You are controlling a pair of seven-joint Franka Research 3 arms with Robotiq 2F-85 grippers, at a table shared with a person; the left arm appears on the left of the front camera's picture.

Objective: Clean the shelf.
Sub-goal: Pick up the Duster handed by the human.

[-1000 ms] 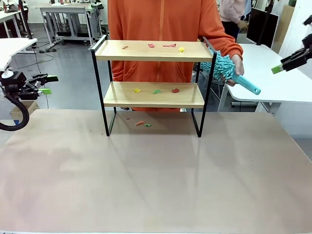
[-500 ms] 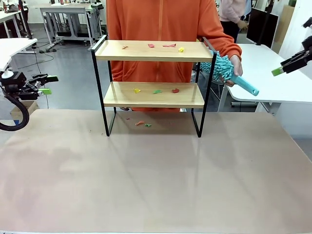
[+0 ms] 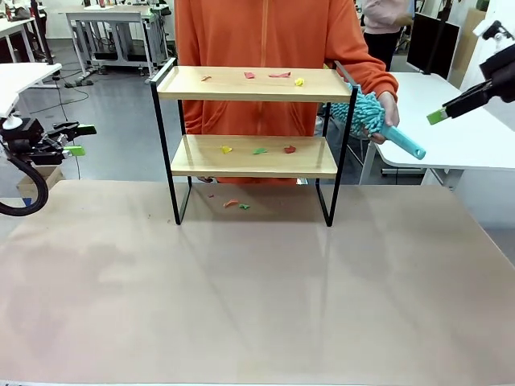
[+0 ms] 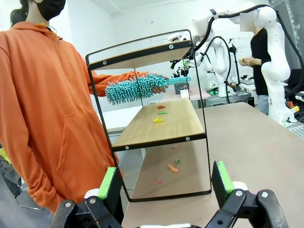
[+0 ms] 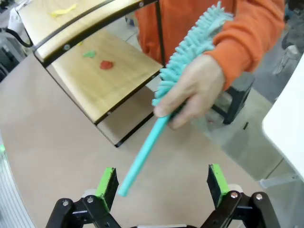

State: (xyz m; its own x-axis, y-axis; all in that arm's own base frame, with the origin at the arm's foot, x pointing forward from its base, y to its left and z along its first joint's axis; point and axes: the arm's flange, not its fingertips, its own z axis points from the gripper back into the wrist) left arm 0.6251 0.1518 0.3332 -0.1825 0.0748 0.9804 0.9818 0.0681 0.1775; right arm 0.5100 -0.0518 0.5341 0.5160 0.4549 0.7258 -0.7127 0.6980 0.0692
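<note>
The shelf (image 3: 233, 87) stands at the far middle of the desk (image 3: 257, 289), with the person (image 3: 273, 32) just behind it. On its top board lie scraps (image 3: 279, 75); others lie on the lower board and on the desk beneath. The person's hand (image 3: 392, 108) holds a duster (image 3: 366, 112) at the shelf's right end. The left pincer (image 3: 80, 139) is off the desk's left edge. The right pincer (image 5: 161, 183) is to the right of the duster, near its handle end.

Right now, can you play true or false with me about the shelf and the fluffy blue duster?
1. The person's hand holds the duster. True.
2. The right gripper is shut on the duster. False: it is open, and only the hand holds the duster.
3. Coloured scraps lie on both boards of the shelf. True.
4. The table under the shelf has nothing on it. False: a few scraps lie there too.
5. The left gripper is open. True.
</note>
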